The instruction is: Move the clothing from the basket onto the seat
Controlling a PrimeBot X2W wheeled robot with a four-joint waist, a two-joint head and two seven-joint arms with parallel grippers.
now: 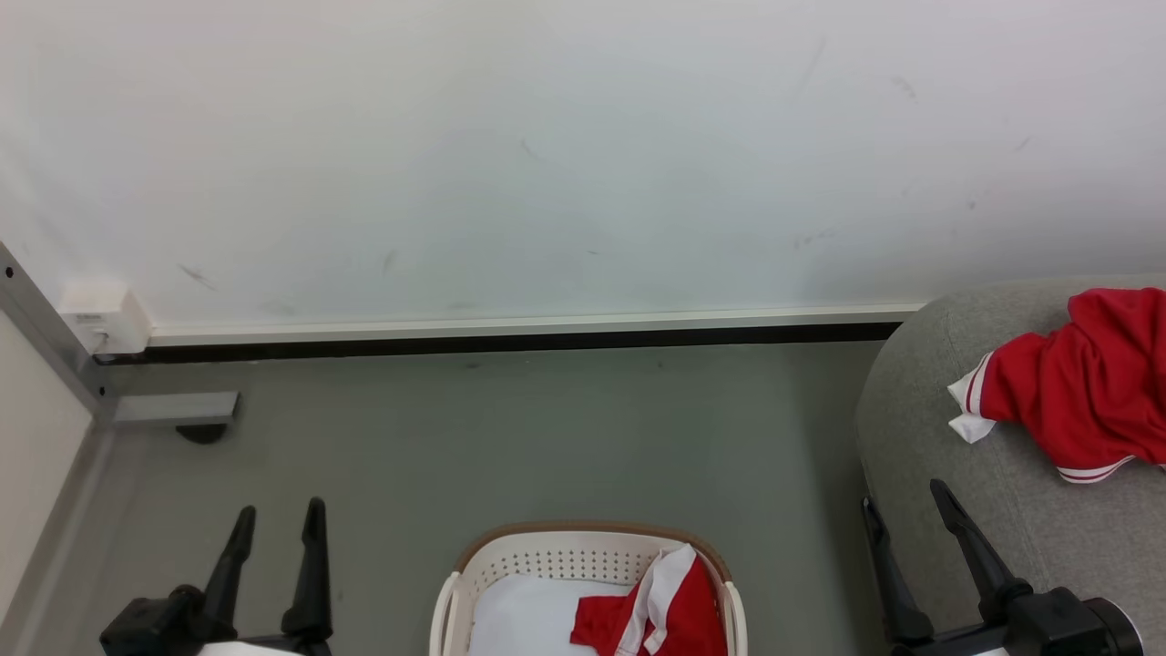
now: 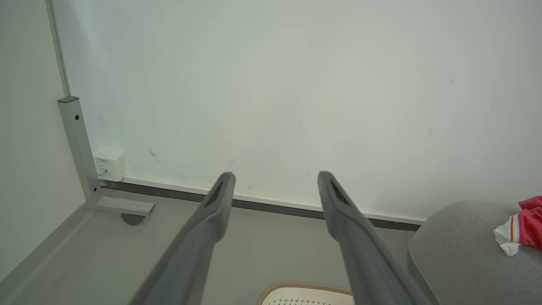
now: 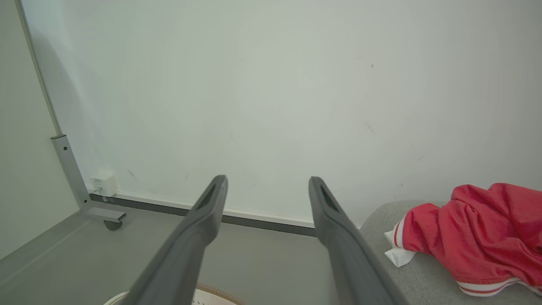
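The basket [image 1: 583, 529] stands on the floor [image 1: 547, 428]. Inside it, at its right side, a red garment [image 1: 679, 610] lies on a pale pad [image 1: 519, 618]. To the right of the basket is the seat [image 1: 911, 410], where a second red garment [image 1: 1084, 383] lies. The left end effector [image 1: 280, 510] and the right end effector [image 1: 904, 497], one on each side of the basket, are spread wide and hold nothing.

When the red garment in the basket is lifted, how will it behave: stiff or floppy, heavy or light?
Probably floppy: the red garment lies crumpled in soft folds in the basket, so it would likely droop and hang from the grasp point. It looks thin, so it is likely light. A trailing part might catch on the basket's rim.
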